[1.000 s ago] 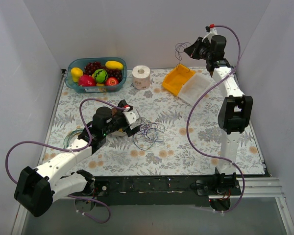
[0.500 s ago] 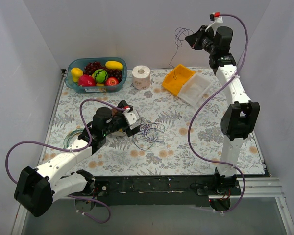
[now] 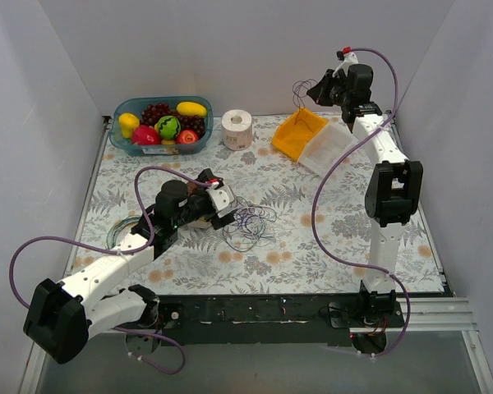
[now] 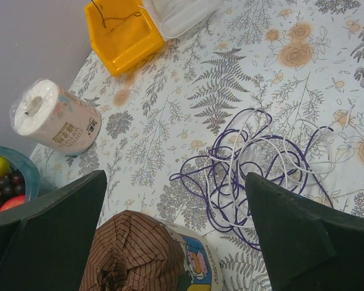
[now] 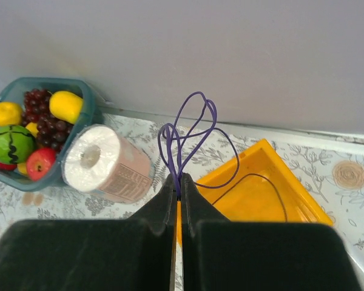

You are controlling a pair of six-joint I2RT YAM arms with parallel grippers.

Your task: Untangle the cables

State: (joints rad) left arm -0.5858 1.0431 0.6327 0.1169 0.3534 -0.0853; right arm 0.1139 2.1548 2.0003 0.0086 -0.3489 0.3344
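The cables (image 3: pixel 251 223) lie as a tangle of thin purple and white loops on the floral mat, also in the left wrist view (image 4: pixel 261 167). My left gripper (image 3: pixel 223 199) is open just left of the tangle, its jaws wide apart, holding nothing. My right gripper (image 3: pixel 316 90) is raised at the back, above the yellow bin (image 3: pixel 299 133), and is shut on one purple cable (image 5: pixel 188 142) whose loops stand up from the fingertips (image 5: pixel 179 193). A thin strand hangs down into the yellow bin (image 5: pixel 261 194).
A toilet roll (image 3: pixel 237 129) stands at the back middle, a fruit basket (image 3: pixel 162 123) at the back left. A clear tray (image 3: pixel 327 147) lies beside the yellow bin. A brown-topped cup (image 4: pixel 142 254) sits under my left gripper. A greenish coil (image 3: pixel 119 233) lies at the left.
My right gripper has come down and a little left with the purple cable, closer to the yellow bin. The left arm and the tangle have not moved.
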